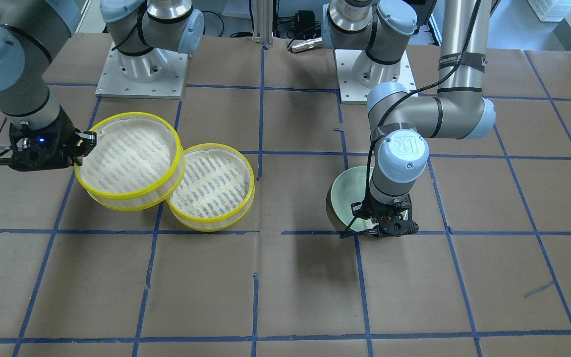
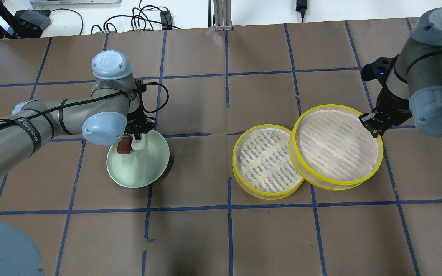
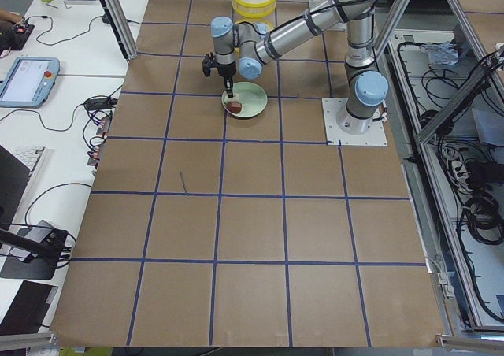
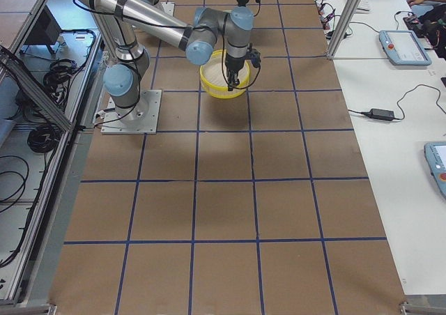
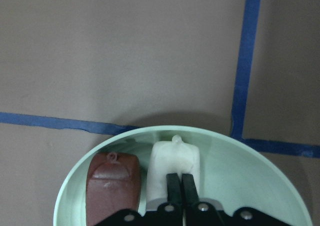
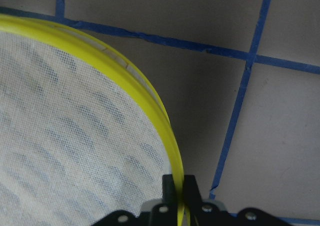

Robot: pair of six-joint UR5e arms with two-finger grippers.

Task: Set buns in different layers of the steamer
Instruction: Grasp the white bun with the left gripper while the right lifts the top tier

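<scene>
Screening the white bun [image 2: 138, 143] frontally, left arm [image 1: 397, 168] leaves it visible overhead.

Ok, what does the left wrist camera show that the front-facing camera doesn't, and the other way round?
Only the left wrist view: the white bun and the reddish-brown bun side by side on the plate, which the arm hides from the front.

Only the front-facing view: both steamer layers, the tilted tray pinched at its rim by the right gripper and held in the air above the table.

Both: the pale green plate, the left gripper over it, and the taped brown table.
</scene>
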